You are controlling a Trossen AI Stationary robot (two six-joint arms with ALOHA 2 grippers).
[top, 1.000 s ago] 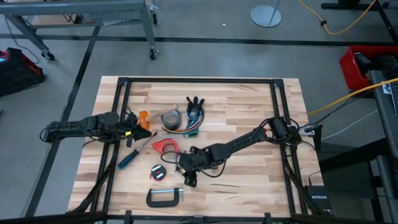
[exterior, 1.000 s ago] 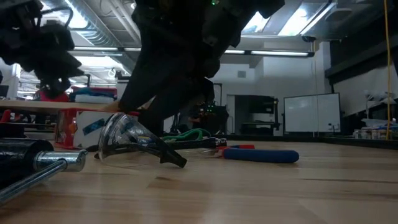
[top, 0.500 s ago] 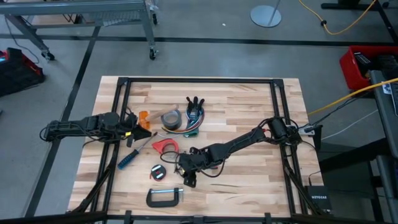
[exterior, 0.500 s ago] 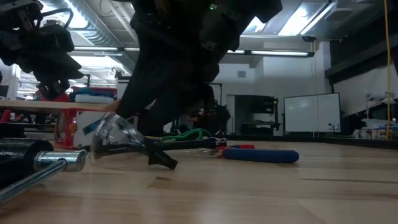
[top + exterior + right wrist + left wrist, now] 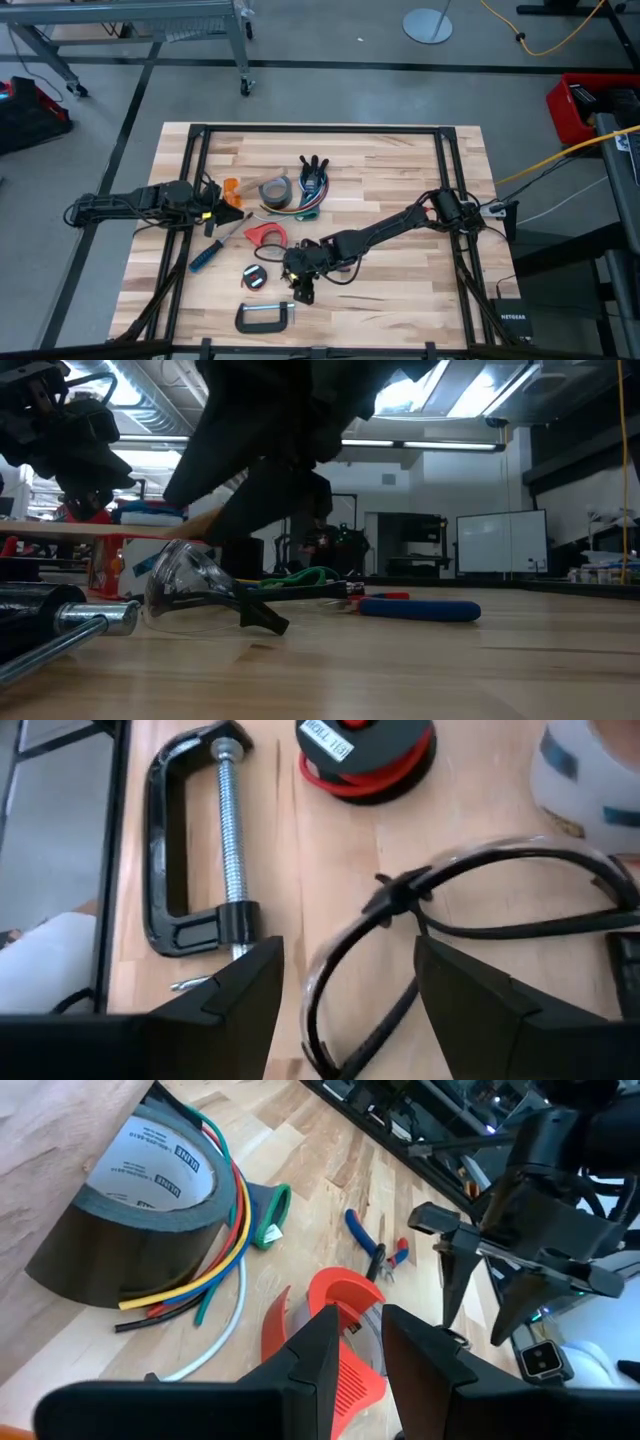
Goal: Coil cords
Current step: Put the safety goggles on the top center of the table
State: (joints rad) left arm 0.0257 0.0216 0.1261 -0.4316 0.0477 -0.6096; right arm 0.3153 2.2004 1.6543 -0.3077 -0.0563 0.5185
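Cords (image 5: 298, 211) by tape roll (image 5: 274, 190), long axis L-R (R gripper (image 5: 302, 290) over glasses (image 5: 480, 931))

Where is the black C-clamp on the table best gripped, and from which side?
Grip the C-clamp by the straight back bar of its frame, coming straight down from above: it lies flat on the table, and that bar is slim with bare wood on both sides. The right gripper, open, hovers nearby over the safety glasses.

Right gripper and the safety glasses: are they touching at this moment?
Apart. The right wrist view shows the right gripper open, its fingers hanging above the safety glasses, which lie on the wooden table with nothing pinched between the fingers.
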